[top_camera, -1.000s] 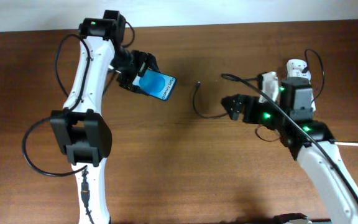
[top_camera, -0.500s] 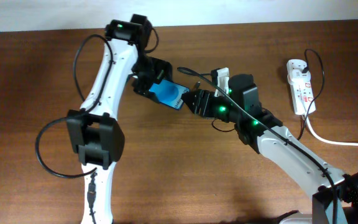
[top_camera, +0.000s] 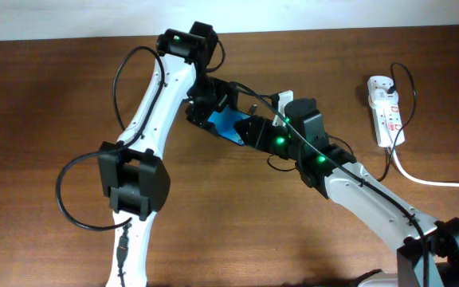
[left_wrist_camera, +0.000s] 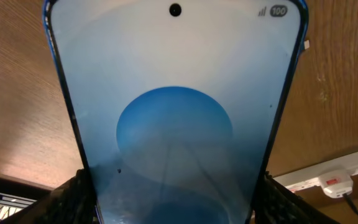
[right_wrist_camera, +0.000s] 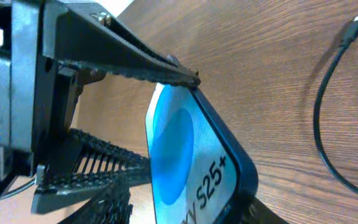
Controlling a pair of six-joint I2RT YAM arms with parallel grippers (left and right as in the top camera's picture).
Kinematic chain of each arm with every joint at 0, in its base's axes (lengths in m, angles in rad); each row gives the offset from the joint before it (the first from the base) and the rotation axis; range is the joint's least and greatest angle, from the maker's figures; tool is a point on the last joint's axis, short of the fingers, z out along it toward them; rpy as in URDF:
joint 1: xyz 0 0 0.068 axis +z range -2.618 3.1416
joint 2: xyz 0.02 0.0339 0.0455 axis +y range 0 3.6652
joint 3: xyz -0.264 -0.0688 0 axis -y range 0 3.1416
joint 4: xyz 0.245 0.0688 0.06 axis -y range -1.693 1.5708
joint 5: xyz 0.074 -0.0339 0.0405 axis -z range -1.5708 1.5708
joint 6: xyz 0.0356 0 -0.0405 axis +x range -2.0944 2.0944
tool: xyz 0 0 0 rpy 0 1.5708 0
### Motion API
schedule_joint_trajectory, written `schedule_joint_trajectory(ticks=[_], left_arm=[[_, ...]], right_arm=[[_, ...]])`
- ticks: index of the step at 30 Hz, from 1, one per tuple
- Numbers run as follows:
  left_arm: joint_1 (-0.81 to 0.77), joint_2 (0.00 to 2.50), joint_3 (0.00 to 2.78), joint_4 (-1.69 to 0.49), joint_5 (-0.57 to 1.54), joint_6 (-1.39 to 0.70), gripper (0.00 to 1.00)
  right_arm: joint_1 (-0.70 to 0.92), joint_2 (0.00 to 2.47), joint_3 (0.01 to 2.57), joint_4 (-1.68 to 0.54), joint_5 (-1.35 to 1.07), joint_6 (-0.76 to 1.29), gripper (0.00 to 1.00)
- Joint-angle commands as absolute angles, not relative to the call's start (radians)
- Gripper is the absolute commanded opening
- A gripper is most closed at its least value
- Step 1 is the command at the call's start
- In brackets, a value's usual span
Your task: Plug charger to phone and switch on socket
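The phone (top_camera: 229,125), blue-screened, hangs above the table with my left gripper (top_camera: 216,114) shut on its side edges. In the left wrist view the phone (left_wrist_camera: 176,112) fills the frame between both fingers (left_wrist_camera: 73,196). My right gripper (top_camera: 251,131) stands around the phone's free end. In the right wrist view the phone (right_wrist_camera: 197,168) shows "S25+"; one finger (right_wrist_camera: 260,211) lies at its back, and the other finger (right_wrist_camera: 104,205) stands off the screen with table showing between. The charger (right_wrist_camera: 321,118), a thin black cable, lies loose on the table with its plug tip (top_camera: 253,107) free. The socket (top_camera: 386,112) lies far right.
A thick white cord (top_camera: 433,180) runs from the socket off the right edge. The socket (left_wrist_camera: 328,178) also shows at the lower right of the left wrist view. Both arms cross the table's middle, close together.
The left arm carried the phone to the right. The right arm swung left from near the socket to the phone, and its jaws narrowed around the phone's end.
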State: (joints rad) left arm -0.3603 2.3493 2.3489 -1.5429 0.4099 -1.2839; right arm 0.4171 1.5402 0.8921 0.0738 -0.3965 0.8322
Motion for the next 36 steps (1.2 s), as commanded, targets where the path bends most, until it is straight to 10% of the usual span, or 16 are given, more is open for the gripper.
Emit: schedule_joint_trajectory(ticks=[1,12,29,36], left_arm=[[-0.386,2.343,2.371,-1.546,0.424,-1.295,0.0],[-0.406,2.343,2.371,-1.546,0.396,-1.294,0.0],[-0.392,2.343,2.371,-1.538,0.403,-1.293,0.0],[-0.318,2.343,2.371,-1.414,0.65,-0.393,0.09]], right_arm=[[0.426,1.567,0.902,0.083,-0.38,0.833,0.47],[0.426,1.628,0.902,0.136,-0.357,0.836,0.4],[0.422,1.628,0.902,0.139,-0.353,0.836,0.04],[0.247,1.45,0.902,0.099,-0.353,0.79,0.04]])
